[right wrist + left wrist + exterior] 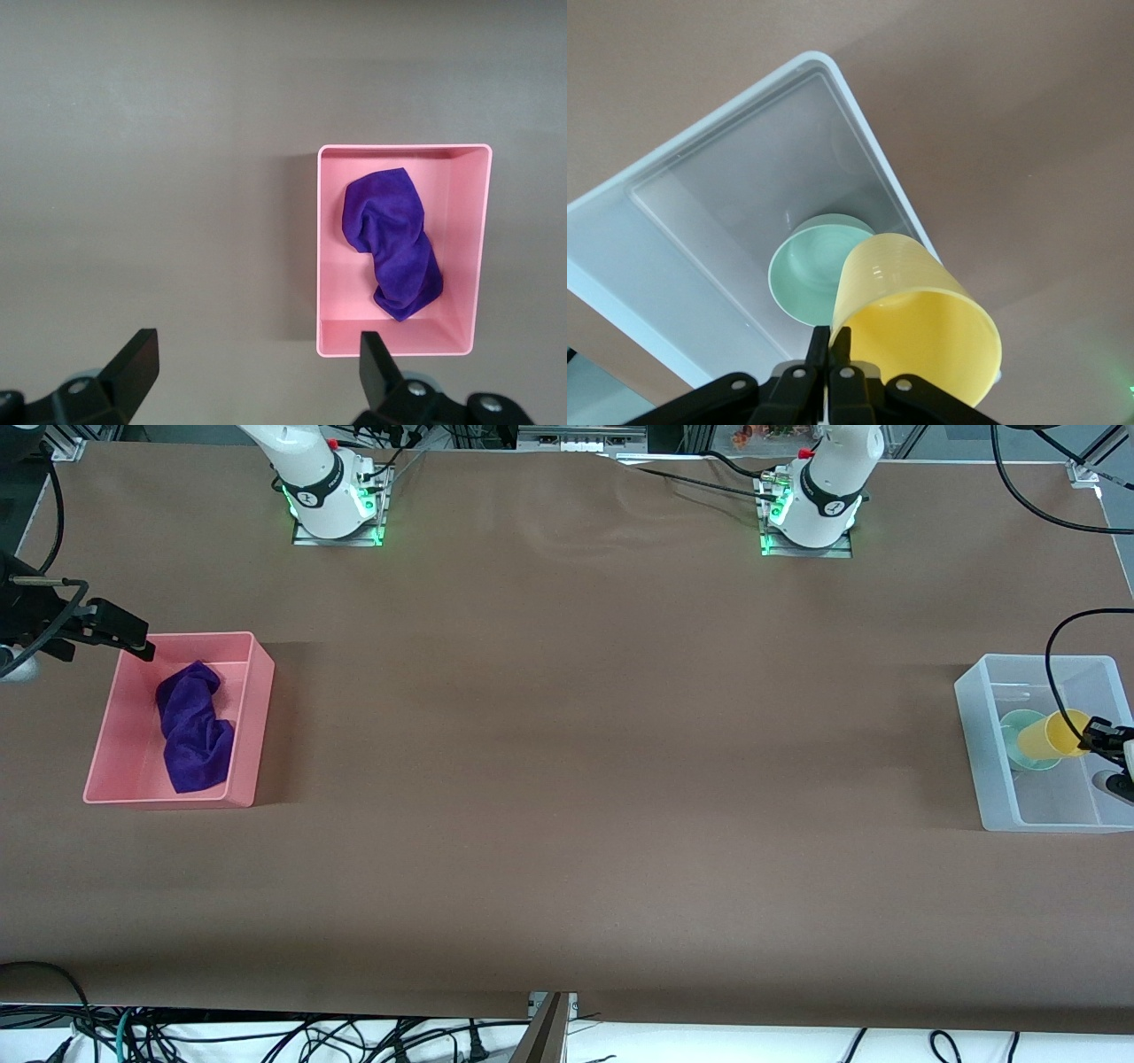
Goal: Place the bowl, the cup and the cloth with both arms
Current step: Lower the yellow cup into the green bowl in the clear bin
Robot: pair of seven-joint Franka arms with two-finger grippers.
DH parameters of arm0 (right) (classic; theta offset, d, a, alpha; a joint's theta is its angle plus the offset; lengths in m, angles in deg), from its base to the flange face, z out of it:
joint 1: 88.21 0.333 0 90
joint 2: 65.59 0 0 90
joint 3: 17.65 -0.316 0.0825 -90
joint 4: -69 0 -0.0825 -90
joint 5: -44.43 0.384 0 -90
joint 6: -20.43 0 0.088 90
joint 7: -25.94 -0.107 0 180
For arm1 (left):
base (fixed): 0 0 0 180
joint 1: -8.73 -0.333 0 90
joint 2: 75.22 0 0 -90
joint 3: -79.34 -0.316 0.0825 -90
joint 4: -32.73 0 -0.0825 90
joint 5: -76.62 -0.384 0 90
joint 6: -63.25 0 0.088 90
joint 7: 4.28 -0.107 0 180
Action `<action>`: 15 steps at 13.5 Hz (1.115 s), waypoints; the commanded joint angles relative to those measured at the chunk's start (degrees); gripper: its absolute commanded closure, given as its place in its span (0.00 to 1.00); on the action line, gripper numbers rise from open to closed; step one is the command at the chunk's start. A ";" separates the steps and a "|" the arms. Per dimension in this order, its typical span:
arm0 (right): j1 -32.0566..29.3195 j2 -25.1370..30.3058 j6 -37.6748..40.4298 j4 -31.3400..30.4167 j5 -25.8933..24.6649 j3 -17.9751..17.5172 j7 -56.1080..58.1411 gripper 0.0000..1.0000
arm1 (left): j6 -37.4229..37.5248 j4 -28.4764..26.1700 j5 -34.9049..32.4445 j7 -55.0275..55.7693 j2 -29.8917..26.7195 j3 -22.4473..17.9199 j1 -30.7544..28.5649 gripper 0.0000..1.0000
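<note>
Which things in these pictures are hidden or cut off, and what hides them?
- Bowl: partly covered by the cup in the left wrist view.
- Left gripper: cut by the front view's edge.
- Right gripper: its arm leaves the front view's edge.
- Pink bin floor under the cloth: hidden.

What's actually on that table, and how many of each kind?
Bins: 2, pink bin and clear bin
Cloth: 1, in the pink bin
Bowl: 1, in the clear bin
Cup: 1, held by the left gripper
Total: 5
</note>
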 commanded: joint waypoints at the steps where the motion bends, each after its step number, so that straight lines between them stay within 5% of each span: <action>1: -0.12 -0.92 1.15 2.21 -1.69 -0.78 -0.38 0.00 | -12.52 -1.11 -0.23 -11.78 5.97 0.59 -8.55 1.00; 8: 0.40 -0.92 0.71 2.30 -1.52 -1.22 -0.47 0.00 | -13.86 -0.67 -0.05 -12.32 6.59 0.68 -9.52 1.00; 9: 1.45 -0.92 0.80 2.30 -1.69 -1.14 -0.55 0.00 | -13.77 -0.58 -0.05 -12.15 6.50 0.77 -9.26 0.94; 10: 1.81 -0.92 0.88 2.30 -1.95 -1.14 -0.64 0.00 | -13.77 -0.49 -0.05 -11.71 6.42 0.85 -9.08 0.43; 11: 1.81 -0.92 0.80 2.30 -2.39 -1.14 -0.56 0.00 | -13.77 -0.32 -0.05 -11.62 6.33 0.94 -9.08 0.02; 15: 1.81 -1.01 0.62 2.30 -2.57 -1.05 -0.47 0.00 | -12.02 -0.23 1.17 -11.62 5.28 1.29 -9.00 0.00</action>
